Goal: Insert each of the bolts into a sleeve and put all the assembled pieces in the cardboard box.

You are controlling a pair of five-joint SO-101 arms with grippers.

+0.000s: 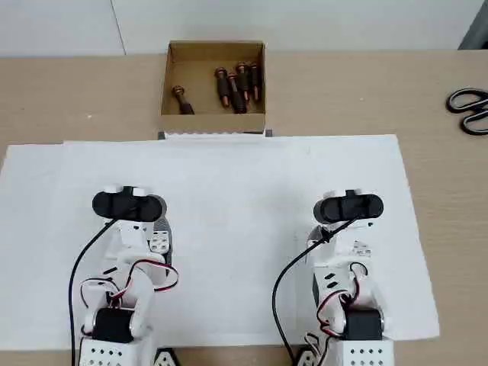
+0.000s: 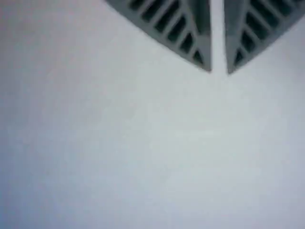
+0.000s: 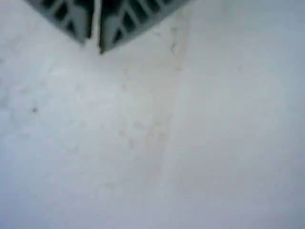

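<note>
The cardboard box (image 1: 214, 122) stands at the far middle of the table, just beyond the white sheet. Several assembled bolt-and-sleeve pieces lie in it: one alone (image 1: 182, 100) on the box's left side, the others (image 1: 238, 86) bunched on its right side. Both arms are folded back at the near edge, the left arm (image 1: 128, 204) and the right arm (image 1: 348, 207), far from the box. My left gripper (image 2: 219, 70) is shut with nothing in it, just above bare white paper. My right gripper (image 3: 93, 46) is likewise shut and holds nothing, over the paper.
A large white paper sheet (image 1: 236, 191) covers the table between the arms and the box. Black-handled scissors (image 1: 469, 109) lie at the far right edge on the bare wooden tabletop.
</note>
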